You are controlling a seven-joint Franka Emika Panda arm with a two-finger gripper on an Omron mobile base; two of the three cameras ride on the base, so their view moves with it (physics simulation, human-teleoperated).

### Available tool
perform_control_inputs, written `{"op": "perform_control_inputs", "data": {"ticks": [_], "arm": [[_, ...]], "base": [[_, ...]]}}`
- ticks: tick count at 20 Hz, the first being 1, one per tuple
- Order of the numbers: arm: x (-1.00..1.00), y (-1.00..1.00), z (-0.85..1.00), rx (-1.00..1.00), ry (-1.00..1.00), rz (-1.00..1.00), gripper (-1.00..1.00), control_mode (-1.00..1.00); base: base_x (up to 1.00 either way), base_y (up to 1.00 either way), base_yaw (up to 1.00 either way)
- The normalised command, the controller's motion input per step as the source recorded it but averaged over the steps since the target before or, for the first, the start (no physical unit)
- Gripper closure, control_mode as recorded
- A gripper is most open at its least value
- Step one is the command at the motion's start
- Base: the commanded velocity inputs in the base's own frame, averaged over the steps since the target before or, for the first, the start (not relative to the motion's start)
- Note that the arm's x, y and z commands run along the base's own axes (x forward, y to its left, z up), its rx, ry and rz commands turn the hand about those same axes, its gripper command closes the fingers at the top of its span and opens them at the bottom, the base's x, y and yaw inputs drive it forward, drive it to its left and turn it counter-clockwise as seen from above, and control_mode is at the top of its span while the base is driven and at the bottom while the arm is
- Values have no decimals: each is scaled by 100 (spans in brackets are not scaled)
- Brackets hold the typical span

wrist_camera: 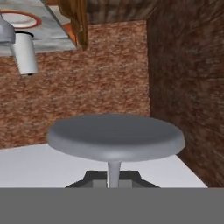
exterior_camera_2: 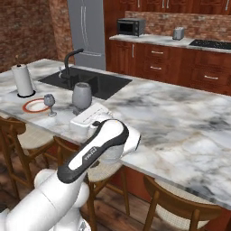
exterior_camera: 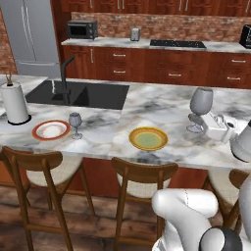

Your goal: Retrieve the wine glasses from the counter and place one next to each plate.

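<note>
Clear-grey wine glass [exterior_camera: 201, 102] in shut pincer [exterior_camera: 198, 128] — rounded bowl, thin stem.

Home kitchen: marble island [exterior_camera: 162, 105] with black sink [exterior_camera: 78, 94], steel fridge [exterior_camera: 32, 32], microwave [exterior_camera: 82, 30], cooktop [exterior_camera: 177, 44], wooden cabinets [exterior_camera: 162, 66].

1. The arm [exterior_camera_2: 97, 149] is glossy white, built of rounded, tubular links.
2. A dark grey band runs along one link in the right base view, with faint pale lettering on it.
3. A dark grey round joint cap [exterior_camera: 220, 240] sits low in the left base view.
4. The hand [exterior_camera: 215, 126] is a white, boxy block.
</note>
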Motion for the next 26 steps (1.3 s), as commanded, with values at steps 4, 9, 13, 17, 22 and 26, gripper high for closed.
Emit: {"op": "perform_control_inputs", "data": {"ticks": [4, 9, 13, 17, 22, 26], "arm": [[65, -40, -16, -14, 15, 20, 100, -100], [47, -44, -24, -8, 5, 17, 100, -100], [17, -35, -25, -2, -6, 7, 100, -100], [1, 2, -23, -12, -21, -5, 100, -100], [0, 28, -7, -20, -23, -32, 100, -100], [29, 31, 0, -4, 21, -26, 100, -100]], "base": [[0, 0, 0], [0, 0, 0], [0, 0, 0], [0, 0, 0], [0, 0, 0], [0, 0, 0]]}}
